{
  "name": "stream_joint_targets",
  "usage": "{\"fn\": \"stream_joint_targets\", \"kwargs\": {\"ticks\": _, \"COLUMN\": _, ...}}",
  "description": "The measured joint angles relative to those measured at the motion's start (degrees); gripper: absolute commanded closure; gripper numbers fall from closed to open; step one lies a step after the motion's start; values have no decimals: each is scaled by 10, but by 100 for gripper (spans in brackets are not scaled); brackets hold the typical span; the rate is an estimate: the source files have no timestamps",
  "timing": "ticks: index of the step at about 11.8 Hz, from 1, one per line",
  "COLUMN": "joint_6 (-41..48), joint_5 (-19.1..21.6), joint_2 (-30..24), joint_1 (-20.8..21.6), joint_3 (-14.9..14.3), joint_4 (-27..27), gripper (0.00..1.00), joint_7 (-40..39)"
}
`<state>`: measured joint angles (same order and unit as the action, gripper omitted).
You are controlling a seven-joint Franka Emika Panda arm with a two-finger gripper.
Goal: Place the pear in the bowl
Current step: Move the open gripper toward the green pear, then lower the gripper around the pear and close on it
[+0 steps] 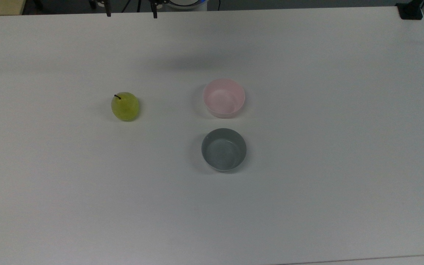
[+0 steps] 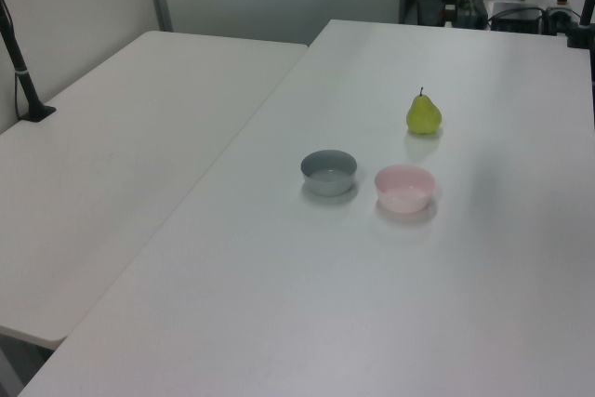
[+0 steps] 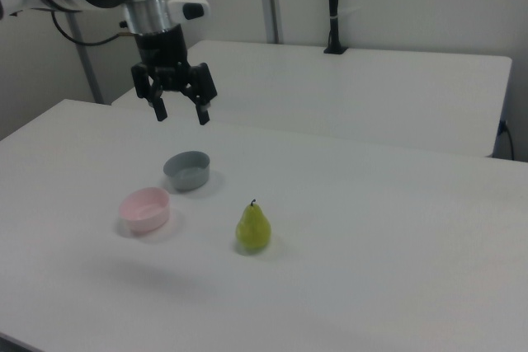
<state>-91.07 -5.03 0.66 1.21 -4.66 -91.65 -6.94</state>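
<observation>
The yellow-green pear (image 1: pixel 125 106) (image 2: pixel 423 115) (image 3: pixel 253 227) stands upright on the white table, its dark stem up. The pale pink bowl (image 1: pixel 223 98) (image 2: pixel 404 188) (image 3: pixel 145 209) sits empty to the pear's right in the top view. My gripper (image 3: pixel 181 112) hangs high above the table in the right view, open, with nothing between its fingers. In the top view its two fingertips (image 1: pixel 108 13) poke in at the upper edge, well apart from the pear.
An empty grey bowl (image 1: pixel 223 149) (image 2: pixel 328 172) (image 3: pixel 188 169) sits right beside the pink one. A second white table (image 2: pixel 112 155) adjoins this one. A black post with a clamp (image 3: pixel 333 6) stands on the far table in the right view.
</observation>
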Motion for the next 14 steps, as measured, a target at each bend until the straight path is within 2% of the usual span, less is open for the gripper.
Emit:
{"fn": "stream_joint_targets", "kwargs": {"ticks": 3, "joint_6": -7, "joint_5": 0, "joint_2": 10, "joint_1": -44, "joint_3": -1, "joint_4": 0, "gripper": 0, "joint_7": -62}}
{"fn": "stream_joint_targets", "kwargs": {"ticks": 6, "joint_6": -50, "joint_5": 0, "joint_2": 31, "joint_1": -64, "joint_3": -1, "joint_4": -11, "gripper": 0, "joint_7": -87}}
{"fn": "stream_joint_targets", "kwargs": {"ticks": 10, "joint_6": -173, "joint_5": 0, "joint_2": 59, "joint_1": -64, "joint_3": 0, "joint_4": -105, "gripper": 0, "joint_7": -87}}
{"fn": "stream_joint_targets", "kwargs": {"ticks": 14, "joint_6": -281, "joint_5": 0, "joint_2": 100, "joint_1": -64, "joint_3": 1, "joint_4": -161, "gripper": 0, "joint_7": -87}}
